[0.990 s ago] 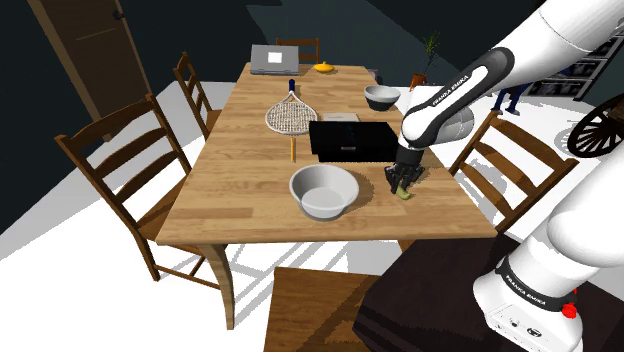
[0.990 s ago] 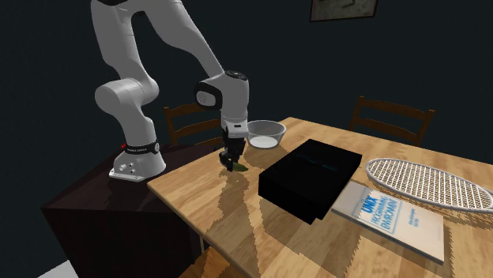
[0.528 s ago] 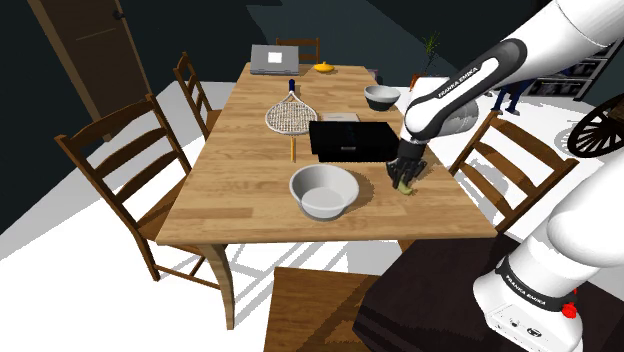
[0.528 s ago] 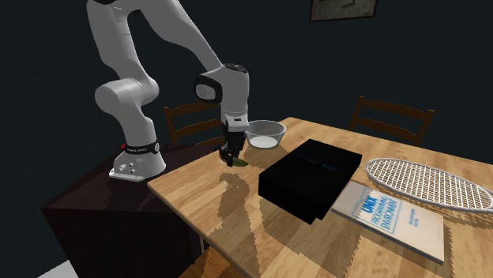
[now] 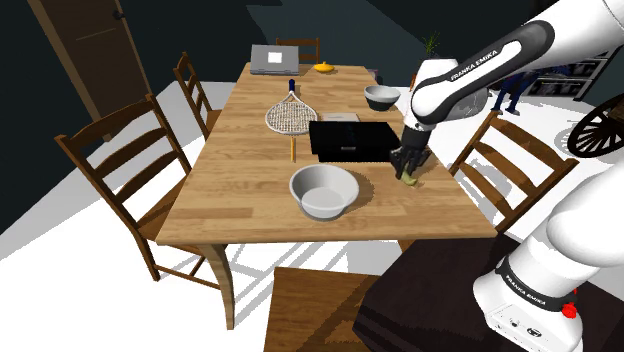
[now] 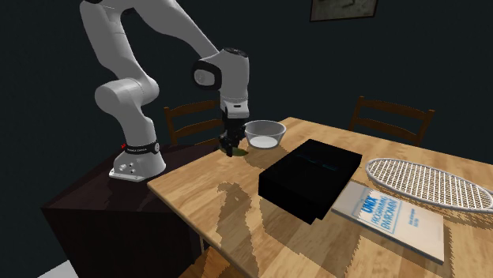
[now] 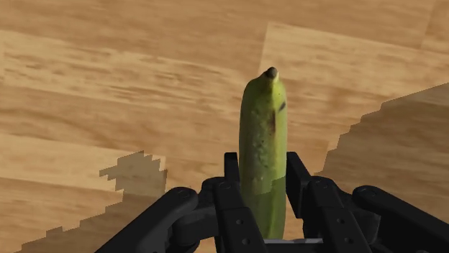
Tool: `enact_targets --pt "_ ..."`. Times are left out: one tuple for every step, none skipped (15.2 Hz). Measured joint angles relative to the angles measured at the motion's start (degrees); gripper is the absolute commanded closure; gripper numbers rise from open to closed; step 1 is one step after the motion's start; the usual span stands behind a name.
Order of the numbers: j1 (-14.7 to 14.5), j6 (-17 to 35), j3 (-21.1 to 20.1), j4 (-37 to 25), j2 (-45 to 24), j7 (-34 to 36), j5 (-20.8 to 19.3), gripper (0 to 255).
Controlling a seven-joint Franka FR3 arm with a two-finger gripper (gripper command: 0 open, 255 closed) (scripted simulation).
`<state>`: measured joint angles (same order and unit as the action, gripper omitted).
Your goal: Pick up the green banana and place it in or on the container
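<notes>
While the all-black two-finger pincer [image 7: 262, 175] is closed to a narrow gap, it clasps a green banana with brown speckles [image 7: 263, 144] between its fingers [image 7: 232, 171], one pressing on each side of the fruit. The banana's long axis runs in line with the fingers. Its lower part sits in the grip, and the rest sticks out past the fingertips. The dark stem tip points straight away from the hand, toward the light wooden table [image 7: 108, 86] beyond it.

From the shoulder view, the pincer [image 5: 407, 170] points downward over the table [image 5: 230, 190], and the banana [image 5: 408, 181] hangs from it as a short pale-green stub, nearly upright. A shallow round grey bowl [image 5: 323, 190] sits on the wood to the shoulder view's left of the pincer, well apart from it. A flat black rectangular box [image 5: 350, 140] lies nearer, just up and left of the pincer.

In the second exterior view, the pincer [image 6: 229, 145] hangs with the banana [image 6: 235, 152] at its tips. The bowl [image 6: 264, 133] is just to its right and the box [image 6: 310, 178] lies lower right.
</notes>
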<state>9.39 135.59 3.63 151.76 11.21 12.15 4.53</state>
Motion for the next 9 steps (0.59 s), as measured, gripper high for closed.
enact_targets --pt "0.02 -0.87 -0.05 -0.13 0.75 0.18 -0.12 255" --pt "0.05 -1.80 -0.08 -0.40 1.41 0.32 -0.24 255" --pt "0.09 -2.69 -0.10 -0.61 2.10 0.44 -0.36 255" --pt "0.14 -3.69 -0.10 -0.93 2.79 0.54 -0.48 255" --pt "0.18 -4.60 -0.10 -1.32 3.30 0.61 -0.57 255" --pt "0.18 -5.41 -0.14 -1.67 3.77 0.75 -0.63 255" --pt "0.31 -6.40 -0.06 -1.92 4.51 0.71 -0.79 255" --pt "0.29 -7.30 -0.15 -2.13 5.21 0.92 -0.86 255" --pt "0.27 -8.13 -0.23 -2.35 5.82 1.09 -0.90 255"
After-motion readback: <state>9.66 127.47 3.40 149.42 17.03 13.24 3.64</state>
